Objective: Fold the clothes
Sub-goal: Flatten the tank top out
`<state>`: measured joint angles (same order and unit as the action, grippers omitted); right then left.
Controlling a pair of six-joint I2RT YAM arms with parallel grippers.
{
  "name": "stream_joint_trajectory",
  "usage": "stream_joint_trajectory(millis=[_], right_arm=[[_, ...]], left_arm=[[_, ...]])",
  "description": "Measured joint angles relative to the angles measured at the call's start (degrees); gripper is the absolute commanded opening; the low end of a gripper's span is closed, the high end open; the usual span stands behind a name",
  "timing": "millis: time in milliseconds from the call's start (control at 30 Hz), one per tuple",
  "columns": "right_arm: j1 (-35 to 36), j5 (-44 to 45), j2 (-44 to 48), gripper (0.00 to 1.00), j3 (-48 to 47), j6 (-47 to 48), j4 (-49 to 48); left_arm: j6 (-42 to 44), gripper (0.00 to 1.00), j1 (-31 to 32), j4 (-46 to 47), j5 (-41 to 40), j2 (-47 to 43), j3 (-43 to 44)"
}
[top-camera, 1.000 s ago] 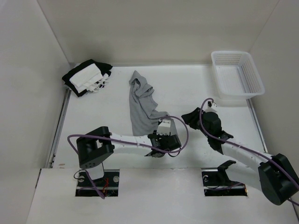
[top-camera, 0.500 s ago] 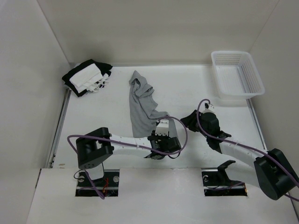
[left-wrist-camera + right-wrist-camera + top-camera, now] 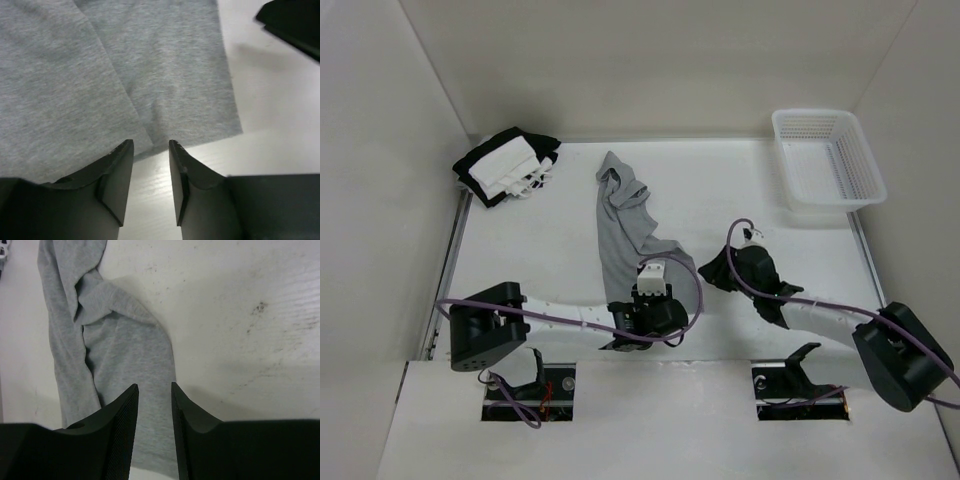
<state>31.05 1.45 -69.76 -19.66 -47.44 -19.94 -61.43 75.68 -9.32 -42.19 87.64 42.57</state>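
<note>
Judging from how things lie, the folding proper has not begun. In the overhead view the grey garment (image 3: 620,225) lies in the middle of the worktop (image 3: 540,250). It is bunched into a long narrow strip that runs from a twisted, crumpled end at upper centre down to a wider, flatter hem at lower centre. No part is laid neatly over another, and the cloth is not spread out.

The left fingers (image 3: 117,170) sit right at that near hem. In the left wrist view they are slightly spread. Bare worktop and the cloth's edge show in the gap between them, and they pinch nothing. A crease in the fabric runs up from that gap.

The right fingers (image 3: 120,415) are also parted and hold nothing. Their own view shows them over the garment's lower right edge, with flat grey cloth visible through the gap. Overhead, both arms meet near the hem, the right one just to the right of it.

This looks like the step of taking hold of the hem to pull the garment flat. Flattening it and every fold are yet to be done.

The black-and-white bundle (image 3: 505,165) at upper left and the white mesh basket (image 3: 827,160) at upper right lie well apart from the garment.
</note>
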Motion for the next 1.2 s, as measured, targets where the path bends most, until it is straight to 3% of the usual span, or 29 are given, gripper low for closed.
stream_joint_trajectory(millis=[233, 367, 700, 1200], right_arm=[[10.0, 2.6, 2.6, 0.36, 0.9, -0.1, 4.7], [13.9, 4.9, 3.9, 0.36, 1.3, -1.7, 9.3], [14.1, 9.2, 6.3, 0.37, 1.8, -2.8, 12.2], [14.0, 9.3, 9.6, 0.39, 1.9, -2.7, 12.3]], left_arm=[[0.5, 0.38, -0.2, 6.0, 0.2, -3.7, -3.5], [0.6, 0.31, -1.2, 6.4, 0.7, -3.5, -3.4], [0.8, 0.28, -2.7, 1.5, 1.9, 3.7, 0.6], [0.5, 0.09, -2.9, 0.1, 3.0, 4.7, 1.0]])
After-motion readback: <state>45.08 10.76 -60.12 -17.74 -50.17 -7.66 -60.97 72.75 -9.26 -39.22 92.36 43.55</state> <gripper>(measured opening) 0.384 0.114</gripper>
